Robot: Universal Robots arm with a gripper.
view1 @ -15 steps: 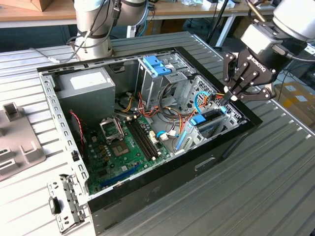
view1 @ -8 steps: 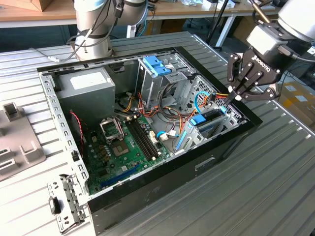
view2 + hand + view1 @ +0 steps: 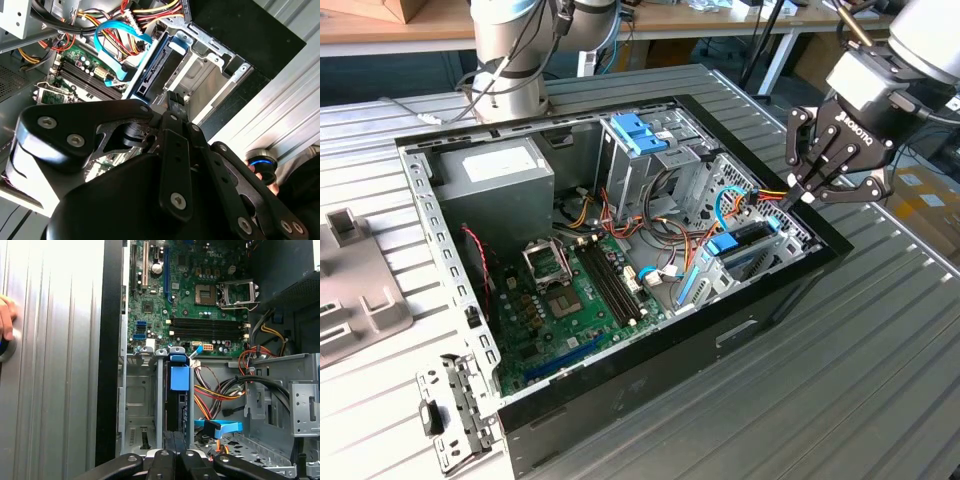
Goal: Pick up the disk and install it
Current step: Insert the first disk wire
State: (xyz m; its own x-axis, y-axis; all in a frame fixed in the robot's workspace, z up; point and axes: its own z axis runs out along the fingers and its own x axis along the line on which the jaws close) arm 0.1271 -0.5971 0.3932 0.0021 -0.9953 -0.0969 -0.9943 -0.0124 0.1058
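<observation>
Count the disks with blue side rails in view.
1. The disk stands on edge in the bay at the case edge, toward the exterior view's right, just below the gripper. More may sit hidden inside the drive cage.

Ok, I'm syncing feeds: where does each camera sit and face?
Exterior view: off the arm, looking down into the open black computer case; black gripper shows.
First wrist view: on the arm, facing the green motherboard over the gripper.
Second wrist view: likewise, facing the grey blue-railed disk past the gripper.
Both wrist views share that disk.
</observation>
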